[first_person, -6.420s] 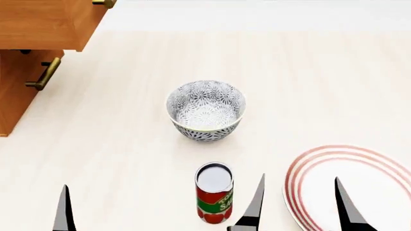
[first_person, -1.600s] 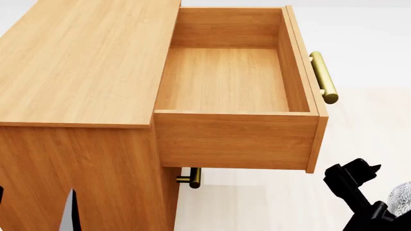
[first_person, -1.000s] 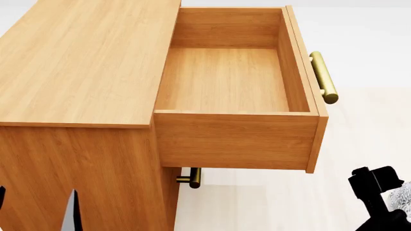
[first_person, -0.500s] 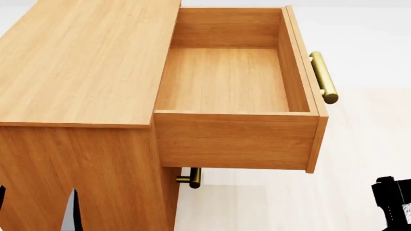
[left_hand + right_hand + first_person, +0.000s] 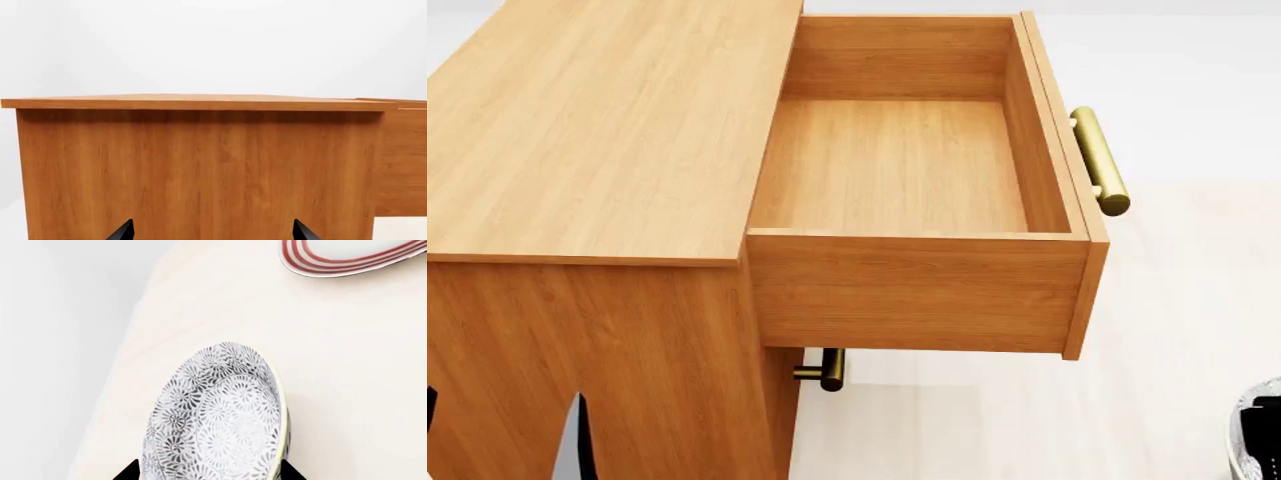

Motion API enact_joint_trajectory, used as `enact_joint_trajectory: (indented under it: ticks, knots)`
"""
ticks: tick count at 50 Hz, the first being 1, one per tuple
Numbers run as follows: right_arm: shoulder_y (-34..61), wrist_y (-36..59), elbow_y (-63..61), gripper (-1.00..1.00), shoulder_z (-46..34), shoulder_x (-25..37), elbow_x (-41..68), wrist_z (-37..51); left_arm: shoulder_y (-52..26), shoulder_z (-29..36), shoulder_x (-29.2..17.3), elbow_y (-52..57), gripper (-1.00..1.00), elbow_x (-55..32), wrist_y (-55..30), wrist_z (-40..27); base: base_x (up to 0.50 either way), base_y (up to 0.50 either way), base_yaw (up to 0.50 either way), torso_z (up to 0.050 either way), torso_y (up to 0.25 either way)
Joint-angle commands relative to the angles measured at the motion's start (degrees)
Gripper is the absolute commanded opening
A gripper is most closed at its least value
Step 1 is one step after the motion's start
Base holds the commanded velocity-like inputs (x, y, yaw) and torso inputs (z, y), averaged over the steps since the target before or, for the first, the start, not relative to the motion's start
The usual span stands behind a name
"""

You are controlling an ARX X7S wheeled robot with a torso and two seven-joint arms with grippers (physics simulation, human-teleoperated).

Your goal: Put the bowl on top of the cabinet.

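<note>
1. The cabinet (image 5: 601, 130) is filling the upper left and centre of the head view, its flat top lying bare along the left, while its top drawer (image 5: 908, 170) is standing pulled out to the right with a brass handle (image 5: 1098, 160) on its front.
2. The bowl (image 5: 220, 420) is sitting between the tips of the right end effector (image 5: 210, 471) in the right wrist view, low in the frame; only a sliver of it is showing at the lower right corner of the head view (image 5: 1261, 430). Judging from this, the cabinet top is lying up and to the left of the bowl, so the right arm is the one placed to carry it there.
3. The right end effector is spread wide around the bowl and is not gripping it yet.
4. The left end effector (image 5: 213, 231) is facing the cabinet's side panel, parted and holding nothing.
5. A red-ringed plate (image 5: 347, 257) is lying at the upper right of the right wrist view.
6. No writing or brand is showing anywhere.
</note>
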Motion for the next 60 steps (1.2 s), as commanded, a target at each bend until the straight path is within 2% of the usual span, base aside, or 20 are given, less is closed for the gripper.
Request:
enact_joint_trajectory:
  ticks: [1,8,41,60]
  knots:
    - [0.7,-3.4,3.0,1.0,1.7,-0.7,0.0,-2.1,-0.5,-1.5,1.2,-1.7,1.0,0.9,1.6,0.4,0.0,0.0,0.0,0.0,0.0]
    - [1.0,-7.5,4.0,1.0,1.9,-1.1,-2.7,-0.7,-0.8,-1.7,1.1,-2.5,1.0,0.7,2.0,0.4,0.0,0.0,0.0,0.0,0.0]
    - [8.8,-17.2,30.2,1.0,2.3,-0.2,-2.7,-9.0,-1.3,-1.6,0.7,-3.8,1.0,0.0,2.0,-0.2,0.0,0.0,0.0,0.0,0.0]
    - [10.7,-18.3,34.8,1.0,1.7,0.3,-2.2,-10.6,-1.5,-1.5,0.5,-4.2,1.0,-0.5,2.2,-0.5,0.0,0.0,0.0,0.0,0.0]
